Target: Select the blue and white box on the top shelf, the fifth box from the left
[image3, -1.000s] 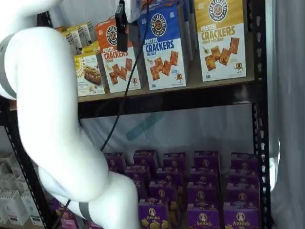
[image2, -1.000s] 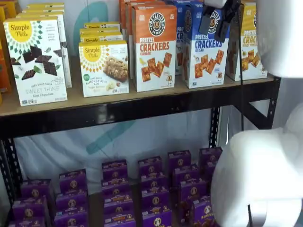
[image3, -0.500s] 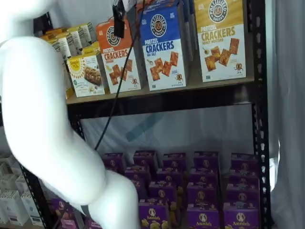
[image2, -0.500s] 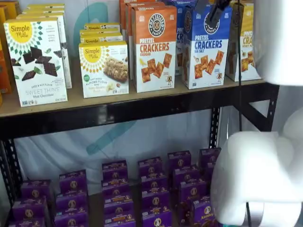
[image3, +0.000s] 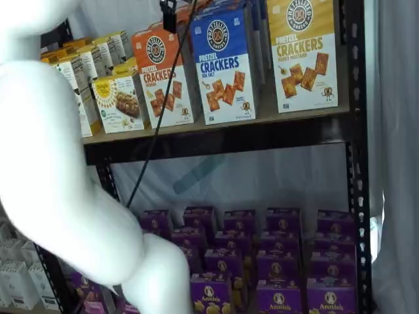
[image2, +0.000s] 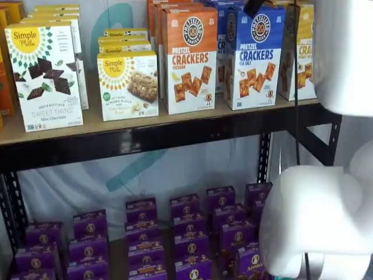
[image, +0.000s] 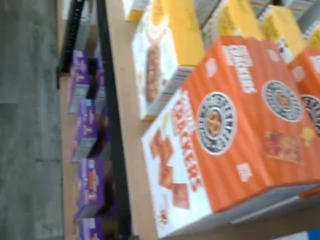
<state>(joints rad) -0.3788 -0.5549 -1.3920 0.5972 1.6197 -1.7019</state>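
Note:
The blue and white box stands upright on the top shelf, between an orange-topped box and a yellow-topped one; it shows in both shelf views. Only the black finger ends of my gripper show, at the view's top edge in front of the blue box's top. In a shelf view the gripper hangs at the top edge with its cable, near the orange box's top. No gap or grip can be made out. The wrist view shows mostly the orange box and a blue sliver at one corner.
Orange-topped cracker box and yellow-topped cracker box flank the blue one. Simple Mills boxes stand further left. Small purple boxes fill the lower level. My white arm fills large parts of both shelf views.
The gripper has risen; a second ago its fingers hung in front of the blue box's upper part, now only their ends show at the top edge. The boxes have not moved.

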